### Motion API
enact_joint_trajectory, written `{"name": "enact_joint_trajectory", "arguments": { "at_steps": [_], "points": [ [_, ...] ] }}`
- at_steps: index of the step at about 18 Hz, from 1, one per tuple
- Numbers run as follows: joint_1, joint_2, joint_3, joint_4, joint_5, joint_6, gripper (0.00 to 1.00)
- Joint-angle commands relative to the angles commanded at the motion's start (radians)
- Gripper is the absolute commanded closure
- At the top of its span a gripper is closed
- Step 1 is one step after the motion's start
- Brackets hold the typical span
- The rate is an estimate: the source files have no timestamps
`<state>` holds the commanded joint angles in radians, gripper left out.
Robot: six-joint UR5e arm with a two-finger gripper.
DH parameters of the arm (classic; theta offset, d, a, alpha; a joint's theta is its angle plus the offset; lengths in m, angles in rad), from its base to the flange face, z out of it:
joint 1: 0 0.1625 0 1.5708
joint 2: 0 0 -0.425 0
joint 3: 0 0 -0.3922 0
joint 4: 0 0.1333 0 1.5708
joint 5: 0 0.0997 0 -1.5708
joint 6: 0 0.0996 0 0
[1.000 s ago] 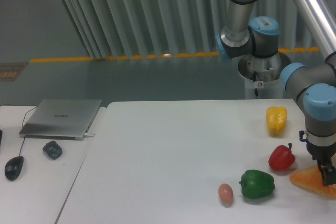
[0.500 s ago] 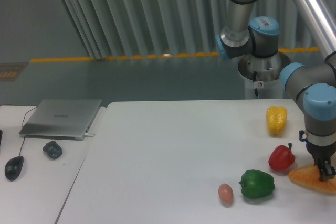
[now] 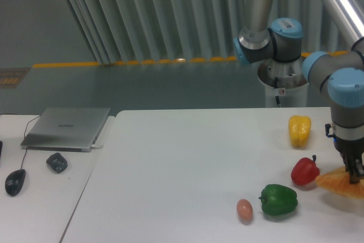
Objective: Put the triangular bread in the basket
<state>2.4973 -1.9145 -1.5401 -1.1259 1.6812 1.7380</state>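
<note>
Bread (image 3: 339, 183), the golden triangular wedge, sits at the far right edge of my view, pinched in the hand (image 3: 356, 174) just beside the red pepper (image 3: 305, 171). Sweeping left to right: a mouse, a laptop and a small dark object (image 3: 56, 162) on the side desk; then, on the white bench (image 3: 182, 163), a tan egg (image 3: 244, 209), a green pepper (image 3: 278, 199) and a yellow pepper (image 3: 300, 130). The hand's fingers are closed on the wedge. I judge the lift is under way; next comes the carry, but no basket shows in my camera, so I cannot tell where to steer. Against a second ago, wedge and hand sit higher in the frame, and the wrist has risen with them.
</note>
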Motion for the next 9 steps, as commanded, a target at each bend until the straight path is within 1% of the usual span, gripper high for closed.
{"name": "enact_joint_trajectory", "arguments": {
  "at_steps": [2, 4, 6, 7, 9],
  "points": [
    [0.017, 0.022, 0.0, -0.032, 0.0, 0.008, 0.69],
    [0.038, 0.038, 0.0, -0.051, 0.0, 0.015, 0.69],
    [0.081, 0.075, 0.0, -0.081, -0.003, 0.029, 0.69],
    [0.106, 0.084, 0.001, -0.089, -0.003, 0.06, 0.72],
    [0.149, 0.091, 0.003, -0.089, -0.005, 0.129, 0.73]
  ]
}}
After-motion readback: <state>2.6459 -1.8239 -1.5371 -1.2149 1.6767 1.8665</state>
